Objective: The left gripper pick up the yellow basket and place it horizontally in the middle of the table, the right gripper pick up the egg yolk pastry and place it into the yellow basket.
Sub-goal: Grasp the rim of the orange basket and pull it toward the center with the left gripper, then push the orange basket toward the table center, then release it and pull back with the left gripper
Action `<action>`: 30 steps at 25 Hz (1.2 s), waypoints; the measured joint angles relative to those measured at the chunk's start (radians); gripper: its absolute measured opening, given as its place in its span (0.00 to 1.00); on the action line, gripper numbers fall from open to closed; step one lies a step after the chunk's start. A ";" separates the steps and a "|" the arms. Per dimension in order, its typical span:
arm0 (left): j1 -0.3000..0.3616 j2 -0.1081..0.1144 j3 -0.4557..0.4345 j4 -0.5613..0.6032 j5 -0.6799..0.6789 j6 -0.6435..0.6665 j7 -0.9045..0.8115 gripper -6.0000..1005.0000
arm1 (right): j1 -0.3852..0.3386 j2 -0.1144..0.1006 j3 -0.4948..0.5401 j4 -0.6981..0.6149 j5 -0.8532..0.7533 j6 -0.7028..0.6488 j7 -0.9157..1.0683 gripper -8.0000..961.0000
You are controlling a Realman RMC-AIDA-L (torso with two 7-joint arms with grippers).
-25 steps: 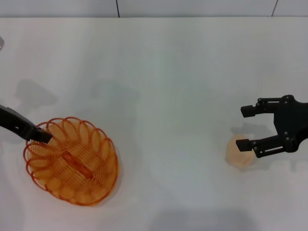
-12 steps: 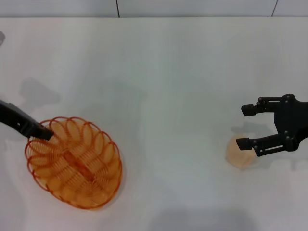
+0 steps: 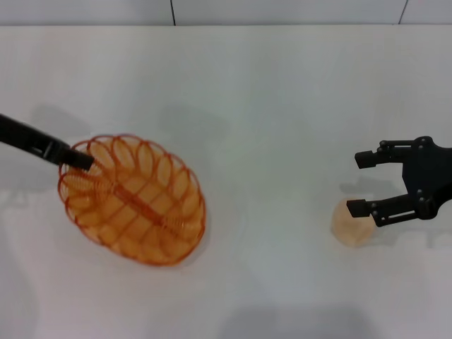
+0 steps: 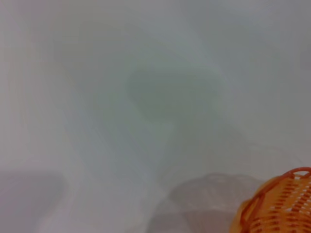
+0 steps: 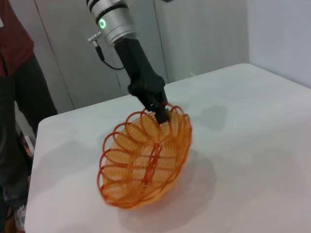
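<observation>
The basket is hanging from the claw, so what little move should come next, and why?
Probably carry the basket a bit more toward the middle of the table, then level it. The left claw grips its rim, and the right wrist view shows it tilted and lifted. The right claw waits open over the pastry.

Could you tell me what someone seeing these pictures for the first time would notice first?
The yellow basket stands out first: bright orange-yellow against the white table, on the robot's left, tilted and lifted by its rim in the left gripper. Next comes the black right gripper on the robot's right, open and poised over the small pale egg yolk pastry.
</observation>
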State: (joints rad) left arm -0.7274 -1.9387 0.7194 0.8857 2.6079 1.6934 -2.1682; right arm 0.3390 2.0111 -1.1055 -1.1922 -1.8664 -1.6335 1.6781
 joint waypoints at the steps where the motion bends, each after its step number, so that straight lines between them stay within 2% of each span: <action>1: -0.003 0.001 -0.009 0.003 -0.003 0.001 -0.024 0.09 | 0.000 0.000 0.000 0.000 0.002 0.001 0.000 0.90; 11: -0.015 0.003 -0.018 0.043 -0.015 -0.016 -0.291 0.09 | 0.000 0.000 -0.001 0.000 0.013 0.006 0.000 0.90; 15: -0.030 -0.005 -0.017 0.043 -0.021 -0.015 -0.392 0.09 | 0.000 0.000 -0.001 0.000 0.015 0.006 0.000 0.90; 21: -0.032 -0.008 -0.019 0.031 -0.089 -0.031 -0.483 0.09 | 0.000 0.000 -0.001 0.000 0.023 0.005 0.000 0.90; 26: -0.027 -0.030 -0.013 0.009 -0.102 -0.056 -0.518 0.09 | 0.000 0.000 -0.004 0.000 0.023 0.003 0.000 0.90; 30: -0.032 -0.035 -0.011 -0.049 -0.096 -0.082 -0.519 0.09 | 0.000 0.000 -0.008 -0.004 0.023 -0.004 0.000 0.90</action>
State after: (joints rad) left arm -0.7594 -1.9736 0.7088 0.8363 2.5117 1.6119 -2.6875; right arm 0.3389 2.0110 -1.1136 -1.1958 -1.8436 -1.6374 1.6781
